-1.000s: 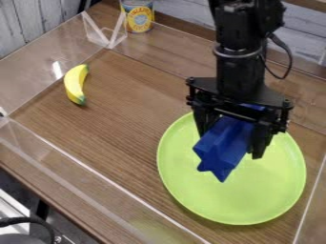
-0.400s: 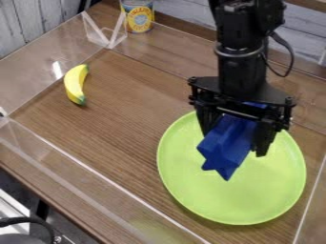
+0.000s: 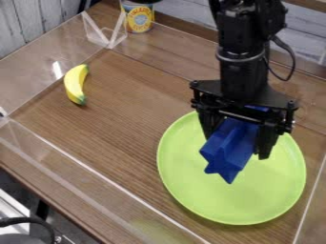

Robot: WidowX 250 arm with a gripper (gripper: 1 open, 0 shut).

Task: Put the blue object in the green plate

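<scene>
Where the green plate spreads wide, a blue block tilts beneath the black gripper

From my seat at the controls, I see the black arm reaching down over the right side of the wooden table, its end effector above the lime-green plate. The blue object sits under the fingers, slanted, its lower end over the plate's surface and its upper part partly hidden by the black hardware. I cannot tell whether the fingers are clamped on the block or merely around it — the arm's own body blocks my line of sight — nor whether the block touches the plate.

Well apart from the plate, a yellow banana lies toward the left of the view. At the far edge stands a can with a yellow-and-white label, near a clear plastic piece. Dark cabling curls into the lower left corner.
</scene>
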